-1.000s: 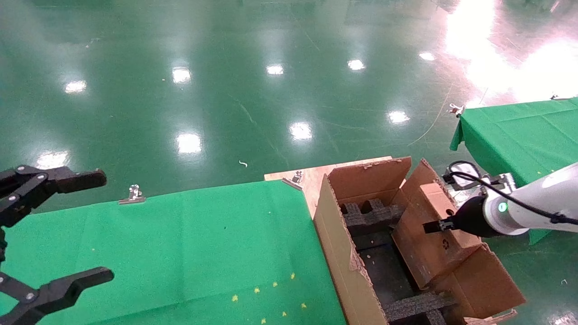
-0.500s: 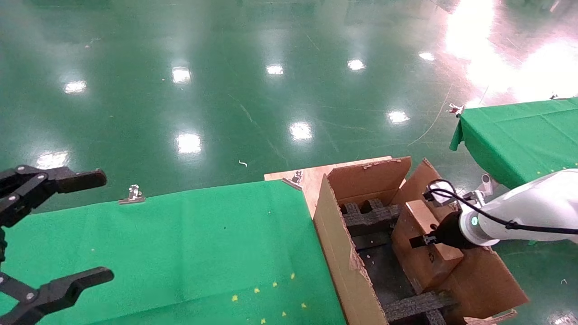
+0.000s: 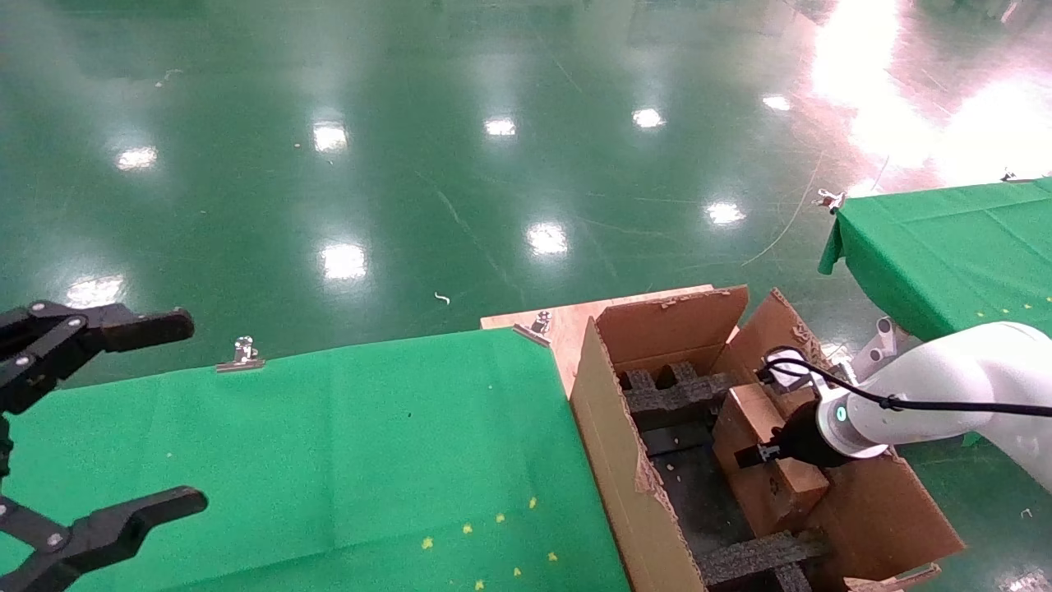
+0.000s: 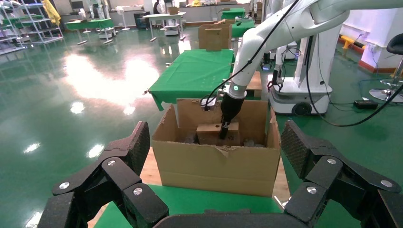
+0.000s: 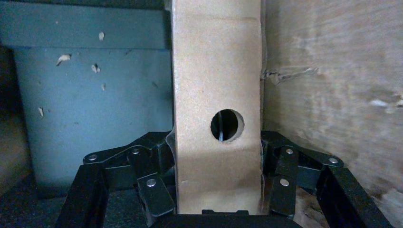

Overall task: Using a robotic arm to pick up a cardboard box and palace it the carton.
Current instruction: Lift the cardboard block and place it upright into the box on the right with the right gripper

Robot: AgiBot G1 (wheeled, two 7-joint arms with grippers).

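Since the earlier frame the right gripper point(image 3: 752, 455) has carried the box point(image 3: 760, 460) lower and further into the carton point(image 3: 625, 460), where it now sits partly below the rim, between the two foam inserts point(image 3: 678, 393) and close to the carton's right wall. The gripper's fingers point(image 5: 152, 183) pinch the box's broad sides, beside its round hole point(image 5: 227, 125). Placement is under way; next, seemingly, lower until seated, then release. The left gripper point(image 3: 99, 427) hangs spread over the counter point(image 3: 329, 444), well apart from the carton.

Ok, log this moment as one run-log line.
right end effector: shut on cardboard box | box: inside carton, beside foam insert | left end effector: open, idle
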